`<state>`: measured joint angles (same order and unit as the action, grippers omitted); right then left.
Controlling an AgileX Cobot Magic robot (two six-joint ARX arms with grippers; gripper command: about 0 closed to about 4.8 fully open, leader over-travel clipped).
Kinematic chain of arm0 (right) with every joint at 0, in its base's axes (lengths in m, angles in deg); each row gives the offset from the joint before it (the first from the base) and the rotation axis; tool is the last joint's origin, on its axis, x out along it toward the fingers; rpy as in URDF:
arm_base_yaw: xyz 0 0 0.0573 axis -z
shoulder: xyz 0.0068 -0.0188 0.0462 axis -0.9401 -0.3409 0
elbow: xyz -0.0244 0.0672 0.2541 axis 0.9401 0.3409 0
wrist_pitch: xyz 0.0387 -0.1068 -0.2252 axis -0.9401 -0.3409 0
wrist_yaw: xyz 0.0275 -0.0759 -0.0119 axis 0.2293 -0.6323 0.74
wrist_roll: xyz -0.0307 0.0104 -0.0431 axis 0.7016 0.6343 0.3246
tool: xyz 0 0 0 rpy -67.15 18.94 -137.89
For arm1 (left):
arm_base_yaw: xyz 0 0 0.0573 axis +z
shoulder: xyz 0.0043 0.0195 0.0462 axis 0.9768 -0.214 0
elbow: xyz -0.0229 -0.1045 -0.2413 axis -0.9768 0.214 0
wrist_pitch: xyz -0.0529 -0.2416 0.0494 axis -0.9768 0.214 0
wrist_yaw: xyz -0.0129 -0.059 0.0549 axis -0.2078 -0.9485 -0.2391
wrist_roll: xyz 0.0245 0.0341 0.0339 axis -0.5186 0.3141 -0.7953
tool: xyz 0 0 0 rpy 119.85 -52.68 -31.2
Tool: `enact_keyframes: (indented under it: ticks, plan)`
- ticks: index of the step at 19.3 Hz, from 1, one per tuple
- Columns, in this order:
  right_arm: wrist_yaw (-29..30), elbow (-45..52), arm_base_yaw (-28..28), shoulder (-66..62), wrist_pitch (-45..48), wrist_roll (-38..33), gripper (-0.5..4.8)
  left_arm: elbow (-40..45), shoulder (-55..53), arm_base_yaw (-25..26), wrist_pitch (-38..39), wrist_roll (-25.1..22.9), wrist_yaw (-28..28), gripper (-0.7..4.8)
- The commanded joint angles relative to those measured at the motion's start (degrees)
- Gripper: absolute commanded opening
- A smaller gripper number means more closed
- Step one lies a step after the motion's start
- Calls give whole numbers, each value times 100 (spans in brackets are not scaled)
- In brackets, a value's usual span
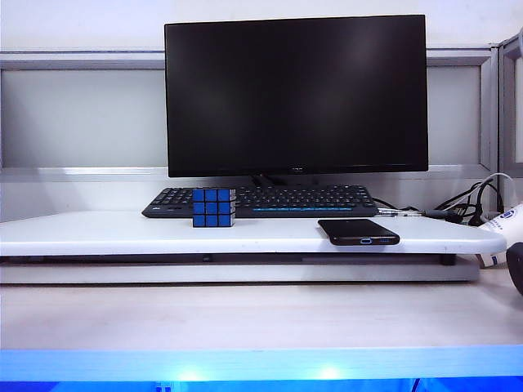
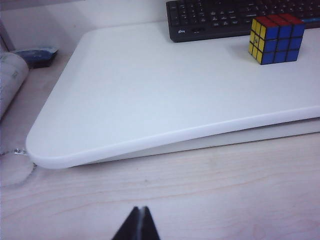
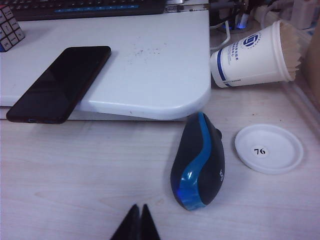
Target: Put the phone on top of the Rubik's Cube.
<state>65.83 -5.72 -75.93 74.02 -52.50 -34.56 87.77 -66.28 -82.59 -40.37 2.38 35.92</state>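
Nothing is done yet. The phone (image 1: 358, 231) lies apart from the cube (image 1: 213, 207). The left gripper (image 2: 139, 225) and right gripper (image 3: 138, 222) are both closed, empty, far back.

Thin black phone (image 1: 359, 231) and blue-faced Rubik's Cube (image 1: 214, 207) seen well apart.
The phone is laid flat, one end overhanging the edge; the cube is set upright.

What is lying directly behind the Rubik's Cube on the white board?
Behind the Rubik's Cube lies the black keyboard, and behind that the monitor. The cube hides some keys from the exterior view.
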Motion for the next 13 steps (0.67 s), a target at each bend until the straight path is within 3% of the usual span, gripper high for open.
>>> enact_keyframes:
  ticks: [1,7,10,13]
  plan:
    - [-11,9,2,20,-2,24,-8,33,-2,7,79,17,39,-5]
    - [-7,9,0,20,0,17,-8,33,-2,7,79,17,35,-6]
    - [216,-11,-2,20,42,-59,-1,24,-2,4,76,17,-358,-5]
    - [647,-13,-20,20,490,-365,133,17,-2,4,79,17,-509,-6]
